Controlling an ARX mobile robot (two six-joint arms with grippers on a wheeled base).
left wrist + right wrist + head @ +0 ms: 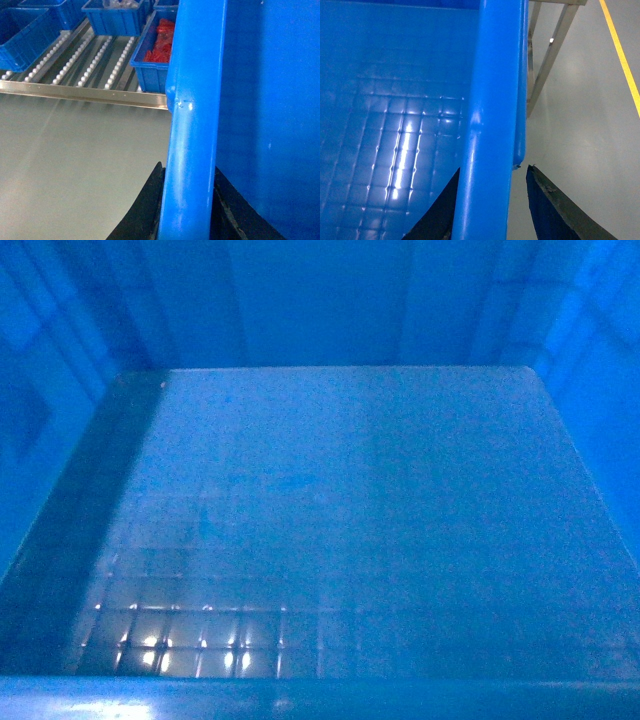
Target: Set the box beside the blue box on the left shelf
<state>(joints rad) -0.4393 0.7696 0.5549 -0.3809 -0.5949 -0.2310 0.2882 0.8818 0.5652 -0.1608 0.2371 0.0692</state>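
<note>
The box (350,490) fills the head view: a deep bright-blue crate seen from above, its floor moulded in small squares. In the left wrist view my left gripper (187,167) is shut on the box's thick rounded rim (195,75), with a black finger pressed against each side. In the right wrist view the box's rim (495,75) runs between the fingers of my right gripper (494,168). The inner finger lies against the rim, and grey floor shows between the rim and the outer finger (545,205). Blue boxes sit on a roller shelf (85,92) ahead; the nearest (150,75) holds red parts.
The shelf's metal front rail (75,92) crosses the left wrist view, with roller tracks (92,57) behind it and more blue boxes (20,35) (115,17) further back. A metal frame leg (552,50) and a yellow floor line (622,55) lie to the right. Grey floor (75,170) is below.
</note>
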